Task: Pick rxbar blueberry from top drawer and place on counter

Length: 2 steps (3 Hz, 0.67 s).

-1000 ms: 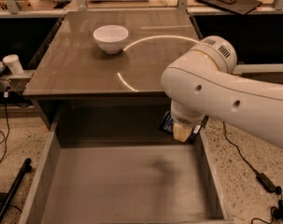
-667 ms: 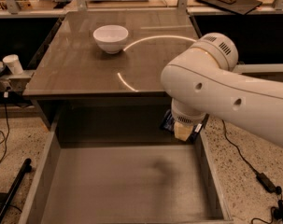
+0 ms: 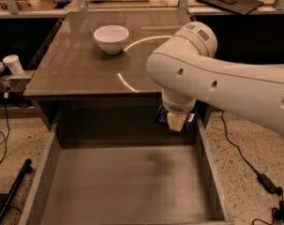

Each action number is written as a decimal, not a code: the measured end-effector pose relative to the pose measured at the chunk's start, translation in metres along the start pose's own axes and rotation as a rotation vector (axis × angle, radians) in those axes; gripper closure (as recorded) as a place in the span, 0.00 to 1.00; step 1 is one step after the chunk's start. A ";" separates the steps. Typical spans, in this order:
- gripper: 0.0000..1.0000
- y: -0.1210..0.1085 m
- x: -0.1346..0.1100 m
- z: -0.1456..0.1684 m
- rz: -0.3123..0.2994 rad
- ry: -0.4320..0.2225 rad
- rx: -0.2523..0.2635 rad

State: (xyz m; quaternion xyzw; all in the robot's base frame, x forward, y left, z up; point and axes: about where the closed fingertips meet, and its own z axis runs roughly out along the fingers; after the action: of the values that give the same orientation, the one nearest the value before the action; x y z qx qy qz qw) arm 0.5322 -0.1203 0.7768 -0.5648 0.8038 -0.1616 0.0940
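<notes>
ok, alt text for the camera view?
The white arm reaches in from the right, its claw low at the back right of the open top drawer, right at the dark-blue rxbar blueberry. A white bowl sits on the counter behind.

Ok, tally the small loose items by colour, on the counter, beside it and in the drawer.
White: 2, the bowl on the counter and the cup left of it.
Dark blue: 1, the rxbar blueberry at the back right of the top drawer, under the tool.
Total: 3
</notes>
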 end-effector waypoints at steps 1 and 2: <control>1.00 0.000 0.000 0.000 0.000 0.000 0.000; 1.00 -0.002 0.003 -0.003 0.013 0.009 0.007</control>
State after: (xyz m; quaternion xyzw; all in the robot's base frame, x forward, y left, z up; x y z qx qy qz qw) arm 0.5319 -0.1236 0.7809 -0.5585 0.8072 -0.1666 0.0934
